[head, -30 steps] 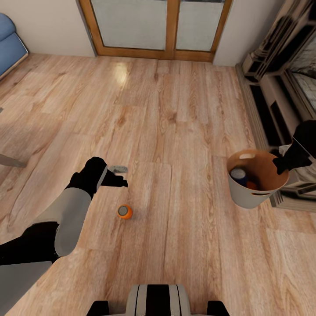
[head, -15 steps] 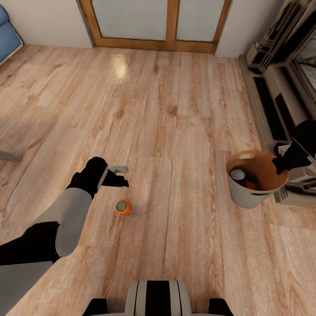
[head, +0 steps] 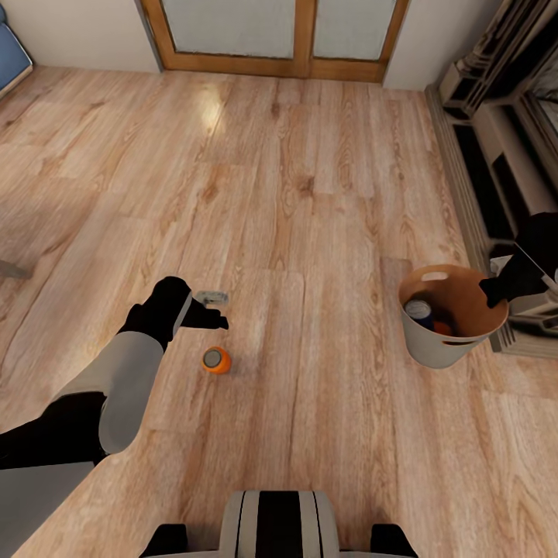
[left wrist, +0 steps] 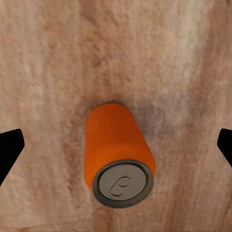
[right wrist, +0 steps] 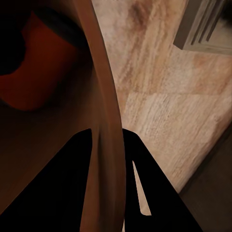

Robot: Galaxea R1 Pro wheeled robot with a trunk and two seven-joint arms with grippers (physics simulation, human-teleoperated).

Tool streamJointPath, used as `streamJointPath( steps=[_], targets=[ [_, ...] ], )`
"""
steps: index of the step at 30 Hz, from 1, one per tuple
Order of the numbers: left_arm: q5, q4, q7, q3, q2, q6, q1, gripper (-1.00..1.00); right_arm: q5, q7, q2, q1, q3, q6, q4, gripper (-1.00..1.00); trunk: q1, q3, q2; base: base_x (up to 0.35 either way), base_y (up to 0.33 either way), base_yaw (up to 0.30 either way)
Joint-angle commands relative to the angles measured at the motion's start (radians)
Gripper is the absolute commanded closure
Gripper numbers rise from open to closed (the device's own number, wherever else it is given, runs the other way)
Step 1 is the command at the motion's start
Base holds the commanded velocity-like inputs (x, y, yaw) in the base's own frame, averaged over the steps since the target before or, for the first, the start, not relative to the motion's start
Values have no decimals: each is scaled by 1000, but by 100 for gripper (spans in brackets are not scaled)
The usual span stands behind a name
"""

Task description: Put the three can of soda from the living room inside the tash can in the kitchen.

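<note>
an orange cylindrical soda can with a silver-grey top (head: pixel 216 359) (left wrist: pixel 118 154) stands upright on the warm wood plank floor (head: pixel 310 201), long axis vertical, pull-tab end up; no label reads. the black left gripper (head: pixel 213 308) hovers just above it, fingers spread wide. the black right gripper (head: pixel 496 288) (right wrist: pixel 108 145) pinches the rim of the off-white round bucket with brown inside (head: pixel 434 341), which holds a dark blue can (head: pixel 419 311) and another orange can (head: pixel 442 328).
</note>
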Motion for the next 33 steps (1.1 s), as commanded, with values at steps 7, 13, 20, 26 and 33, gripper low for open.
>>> streamJointPath(
  steps=[7,13,20,26,33],
  targets=[
    [1,-1,0,0,0,-10,-1,-100,-2,1,2,0,2,1,0,100,0,-1,0,0,0,0],
    [2,0,0,0,-2,-38,0,-100,-2,1,0,1,3,1,0,100,0,-1,0,-120,-17,0],
    [2,-1,0,0,-3,-45,0,-100,-2,1,1,1,3,1,0,100,0,-1,0,-94,-22,0],
    [2,0,0,0,-4,-46,0,-100,-2,1,1,1,3,1,0,100,11,-10,-21,-10,-2,0],
    [2,1,1,0,-5,-46,0,-100,-3,1,2,1,3,1,0,100,28,-40,-50,-1,0,0]
  ],
)
